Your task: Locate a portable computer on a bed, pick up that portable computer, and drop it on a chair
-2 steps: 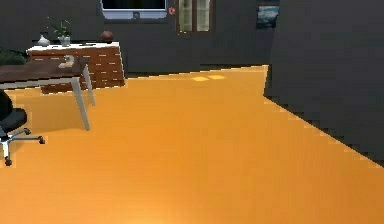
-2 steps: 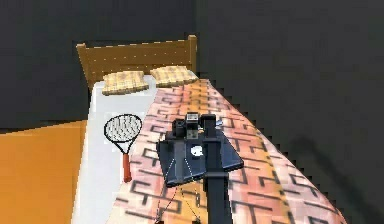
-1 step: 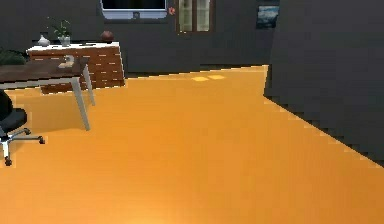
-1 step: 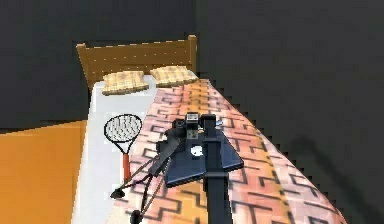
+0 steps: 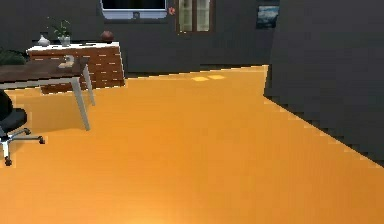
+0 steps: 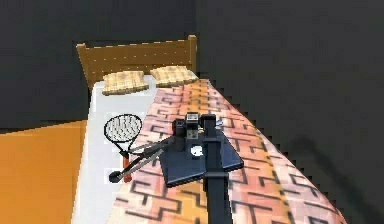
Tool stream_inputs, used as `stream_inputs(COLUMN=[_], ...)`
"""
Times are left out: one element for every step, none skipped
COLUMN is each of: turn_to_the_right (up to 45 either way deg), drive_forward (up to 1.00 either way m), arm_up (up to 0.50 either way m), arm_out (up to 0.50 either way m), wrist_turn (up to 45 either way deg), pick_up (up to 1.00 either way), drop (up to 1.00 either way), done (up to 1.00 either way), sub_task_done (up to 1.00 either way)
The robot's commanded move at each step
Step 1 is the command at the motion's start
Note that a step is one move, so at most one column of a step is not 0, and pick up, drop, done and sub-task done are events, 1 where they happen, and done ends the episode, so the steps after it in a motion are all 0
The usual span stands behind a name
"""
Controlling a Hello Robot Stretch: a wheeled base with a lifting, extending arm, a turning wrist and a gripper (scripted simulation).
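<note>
Dark and flat, the laptop [image 6: 200,163] lies on the bed [image 6: 96,120], on its patterned quilt beside a tennis racket [image 6: 123,128]. My gripper [image 6: 165,148] is at the laptop because lifting comes first (whether it grips anything, I cannot tell). An office chair [image 5: 12,124] by the desk [image 5: 45,72] looks the likely drop spot.

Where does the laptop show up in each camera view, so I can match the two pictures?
Arm side view: the laptop, dark and flat, lies on the bed, lower middle, right of a racket.
Forward view: a desk and office chair at left, a dark wall at right.
Shared landmark: the orange floor, across the forward view and at the arm side view's lower left.
</note>
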Motion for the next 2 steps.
stream_inputs(turn_to_the_right=[0.0, 0.0], drive_forward=[0.0, 0.0], arm_up=[0.0, 0.0], arm_out=[0.0, 0.0], wrist_turn=[45.0, 15.0], pick_up=[0.0, 0.0], drop=[0.0, 0.0], done=[0.0, 0.0], sub_task_done=[0.0, 0.0])
